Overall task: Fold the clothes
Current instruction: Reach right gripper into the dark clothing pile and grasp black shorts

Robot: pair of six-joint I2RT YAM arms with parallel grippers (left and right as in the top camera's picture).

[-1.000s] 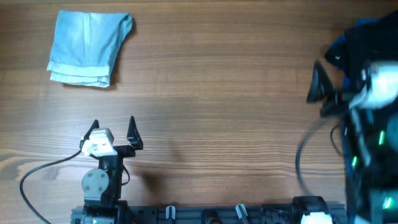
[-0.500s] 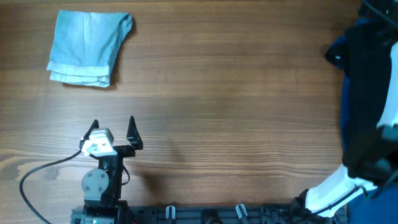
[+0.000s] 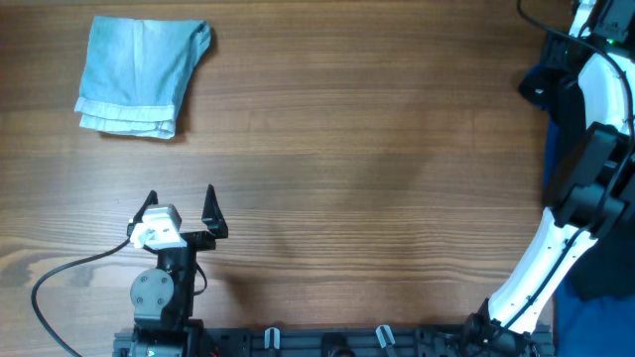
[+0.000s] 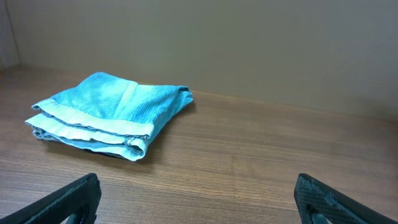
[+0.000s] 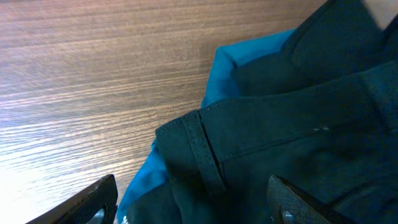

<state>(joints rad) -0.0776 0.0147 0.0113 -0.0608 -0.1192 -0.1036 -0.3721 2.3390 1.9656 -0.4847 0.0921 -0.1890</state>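
L jaws: spread wide, nothing btwn them. Dark fingertips [image 4: 68, 200] sit at both lower corners of the L wrist view, w/ bare table [image 3: 347, 149] btwn.
R jaws: wide apart too, gripping nothing. Fingertips [image 5: 87, 202] sit at the lower corners of the R wrist view, only the R one over black cloth; can't tell if it touches it.
Black garment [image 5: 261, 149]: just under R jaws, crumpled. A stitched band w/ a belt loop runs across it. It lies on top of blue cloth [image 5: 249, 53].
Blue cloth: brighter than the black piece, pokes out from under it toward the bare wood.
Pile location: far R edge of table; in overhead mostly hidden by R arm [image 3: 531, 276].
R arm: white links, bent, running up along the R edge.
L arm [image 3: 164, 263]: near front edge, L of centre, jaws pointing to the far side, touching no cloth.
Pale blue garment [image 3: 144, 74]: folded, far-L part of table, well apart from L jaws. Layered hem edges face the near side.
Cable [image 3: 60, 283]: black, loops from L arm base over the front-L of table.
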